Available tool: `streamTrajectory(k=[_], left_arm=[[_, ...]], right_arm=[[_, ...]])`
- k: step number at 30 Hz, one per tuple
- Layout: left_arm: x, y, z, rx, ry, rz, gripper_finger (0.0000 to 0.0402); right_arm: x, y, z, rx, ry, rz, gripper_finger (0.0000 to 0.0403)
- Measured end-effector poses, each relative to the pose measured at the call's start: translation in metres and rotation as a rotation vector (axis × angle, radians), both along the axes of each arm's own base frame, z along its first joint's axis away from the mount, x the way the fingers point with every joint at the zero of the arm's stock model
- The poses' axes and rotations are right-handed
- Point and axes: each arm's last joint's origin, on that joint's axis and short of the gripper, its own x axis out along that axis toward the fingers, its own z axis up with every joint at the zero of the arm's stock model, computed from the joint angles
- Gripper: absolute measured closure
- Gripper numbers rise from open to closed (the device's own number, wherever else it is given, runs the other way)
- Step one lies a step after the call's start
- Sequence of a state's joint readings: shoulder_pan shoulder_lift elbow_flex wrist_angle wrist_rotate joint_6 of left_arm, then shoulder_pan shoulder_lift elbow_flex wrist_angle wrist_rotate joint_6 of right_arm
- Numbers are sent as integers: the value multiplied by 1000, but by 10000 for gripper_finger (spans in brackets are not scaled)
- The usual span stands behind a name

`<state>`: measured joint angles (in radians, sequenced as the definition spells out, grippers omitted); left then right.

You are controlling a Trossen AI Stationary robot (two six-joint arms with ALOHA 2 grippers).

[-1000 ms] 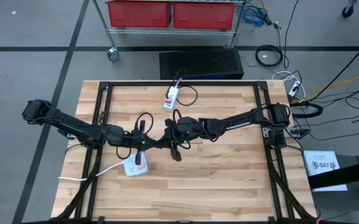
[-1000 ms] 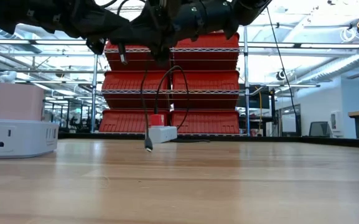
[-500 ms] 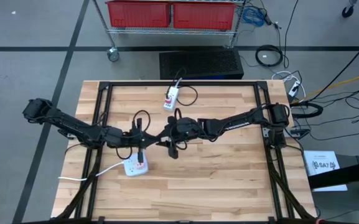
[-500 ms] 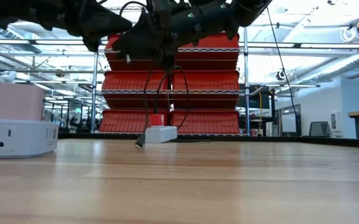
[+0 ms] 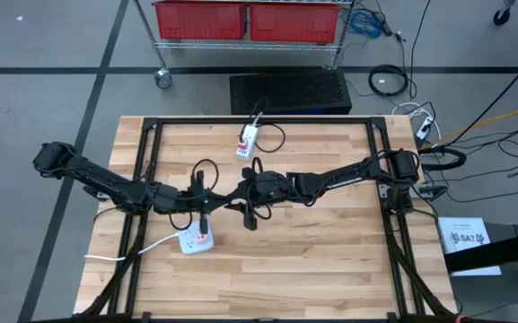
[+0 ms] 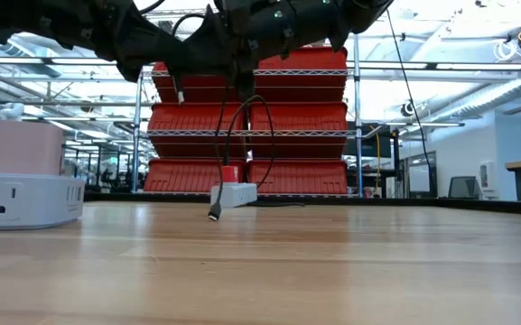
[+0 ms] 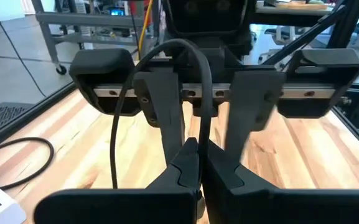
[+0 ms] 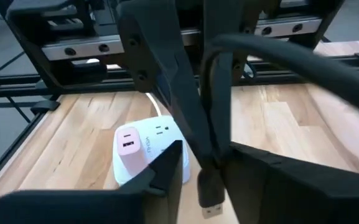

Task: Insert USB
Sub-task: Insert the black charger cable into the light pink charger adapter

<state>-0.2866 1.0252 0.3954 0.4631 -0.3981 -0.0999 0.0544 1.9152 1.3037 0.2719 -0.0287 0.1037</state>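
table (image 5: 312, 260): wood, both arms meet near its centre.
power strip (image 5: 195, 240): white, pink charger (image 8: 128, 142) plugged on top, at 7 o'clock from centre; likely the target.
left gripper (image 7: 195, 168): clamped tight on cable (image 7: 201, 81), holding it up.
right gripper (image 8: 201, 168): narrow gap around cable, looks like regripping near plug.
USB plug (image 6: 215, 214): at right gripper's fingertips, well above table, not inserted.

Bench (image 5: 312, 251): light wood, plank-striped. Power strip (image 5: 193, 240): white, carrying a pale pink charger (image 8: 128, 144). Cable (image 6: 227, 135): black. Arms: black. Bins (image 6: 301, 116) beyond the bench: red.
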Motion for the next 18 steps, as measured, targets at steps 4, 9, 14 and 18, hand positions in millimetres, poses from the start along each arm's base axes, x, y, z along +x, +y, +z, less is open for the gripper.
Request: streamTrajectory(k=[4, 9, 14, 18], left_arm=[[0, 0, 0, -1, 0, -3, 395], [0, 0, -1, -1, 3, -12, 395], [0, -1, -1, -15, 4, -29, 395], [0, -1, -1, -27, 2, -26, 394]], right_arm=[[0, 0, -1, -20, 6, 10, 363], [0, 1, -1, -25, 8, 46, 393], [-1, 1, -1, -27, 7, 58, 398], [-1, 1, -1, -28, 7, 59, 400]])
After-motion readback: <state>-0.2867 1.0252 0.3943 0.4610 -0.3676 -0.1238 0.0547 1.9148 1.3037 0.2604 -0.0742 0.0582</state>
